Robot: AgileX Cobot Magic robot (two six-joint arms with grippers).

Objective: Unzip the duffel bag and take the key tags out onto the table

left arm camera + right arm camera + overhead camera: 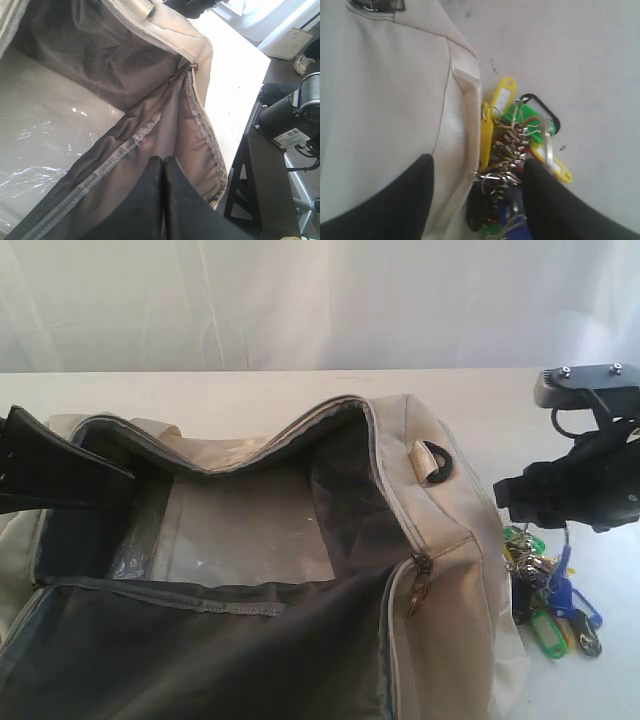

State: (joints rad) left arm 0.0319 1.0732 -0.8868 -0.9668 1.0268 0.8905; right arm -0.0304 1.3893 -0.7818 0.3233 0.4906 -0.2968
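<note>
The cream duffel bag [450, 580] lies unzipped and wide open on the white table [250, 390], its dark lining [150, 80] showing. The key tags [550, 590] lie in a bunch on the table against the bag's right end; yellow, green and blue tags on metal rings [520, 130] are visible. My right gripper [477, 162] hovers just above them, open, one finger over the bag's side and one over the tags, holding nothing. In the exterior view it is the black mass [575, 485] above the bunch. My left gripper [120, 480] is shut at the bag's left opening edge, fingers [150, 200] pressed together over the lining.
A clear plastic sheet [250, 530] covers the bag's floor. A zipper pull [418, 590] hangs at the right end of the opening, near a strap ring [437, 462]. The table edge [235, 150] and a dark stand [280, 115] lie beyond the bag.
</note>
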